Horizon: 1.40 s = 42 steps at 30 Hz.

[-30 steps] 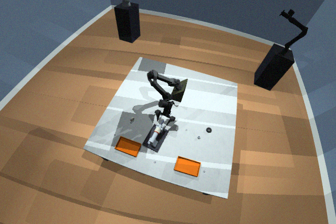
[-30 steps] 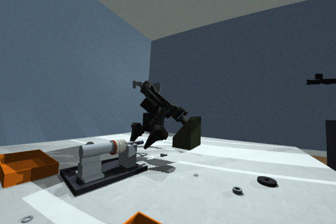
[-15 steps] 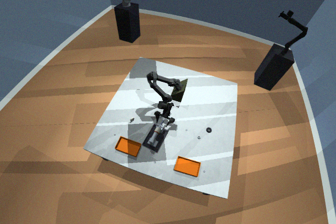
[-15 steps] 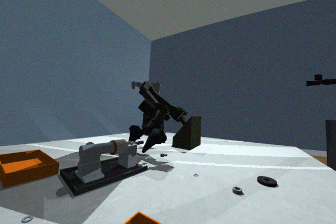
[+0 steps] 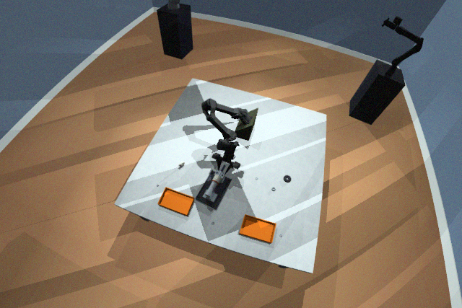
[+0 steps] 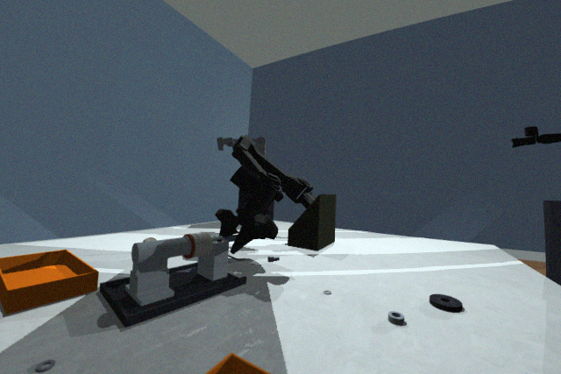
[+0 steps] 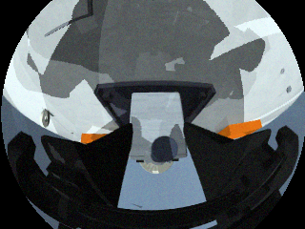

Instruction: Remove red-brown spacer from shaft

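Observation:
The big grey housing block stands on the dark base plate. The red-brown spacer is on the shaft line against the housing's tube. Cream spacers fill the space from it to the smaller grey support. The dark shaft end sticks out of that support toward my gripper. My gripper is partly open, with its fingers on both sides of the shaft end and a gap visible at each side. In the exterior view the fingers partly hide the shaft end.
Orange trays lie on both sides of the base plate. A black ring and a grey nut lie to the right. Small washers are scattered about. The dark arm mount stands behind.

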Available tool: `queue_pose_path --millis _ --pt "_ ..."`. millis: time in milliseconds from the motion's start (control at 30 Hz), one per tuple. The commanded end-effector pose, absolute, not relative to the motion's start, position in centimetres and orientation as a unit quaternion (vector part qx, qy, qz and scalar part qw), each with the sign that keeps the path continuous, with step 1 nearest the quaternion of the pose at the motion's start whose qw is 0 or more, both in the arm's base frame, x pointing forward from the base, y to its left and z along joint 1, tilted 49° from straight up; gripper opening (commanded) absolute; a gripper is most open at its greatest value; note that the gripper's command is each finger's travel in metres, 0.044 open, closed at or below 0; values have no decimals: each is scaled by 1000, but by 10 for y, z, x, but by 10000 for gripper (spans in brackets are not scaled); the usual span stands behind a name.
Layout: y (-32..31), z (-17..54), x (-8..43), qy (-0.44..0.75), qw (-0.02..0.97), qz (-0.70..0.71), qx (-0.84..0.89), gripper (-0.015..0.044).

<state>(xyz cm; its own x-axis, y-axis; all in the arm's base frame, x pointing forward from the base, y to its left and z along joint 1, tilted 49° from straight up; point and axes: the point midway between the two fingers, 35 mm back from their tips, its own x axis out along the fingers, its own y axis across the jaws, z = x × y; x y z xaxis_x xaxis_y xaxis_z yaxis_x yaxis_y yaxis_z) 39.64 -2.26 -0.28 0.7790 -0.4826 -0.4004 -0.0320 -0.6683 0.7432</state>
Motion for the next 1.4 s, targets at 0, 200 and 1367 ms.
queue_pose_path --millis 0,200,1367 --pt "-23 -3 396 -149 379 -297 864 125" --pt "-23 -3 396 -149 379 -297 864 7" --pt "-23 -4 383 -147 380 -294 864 0"
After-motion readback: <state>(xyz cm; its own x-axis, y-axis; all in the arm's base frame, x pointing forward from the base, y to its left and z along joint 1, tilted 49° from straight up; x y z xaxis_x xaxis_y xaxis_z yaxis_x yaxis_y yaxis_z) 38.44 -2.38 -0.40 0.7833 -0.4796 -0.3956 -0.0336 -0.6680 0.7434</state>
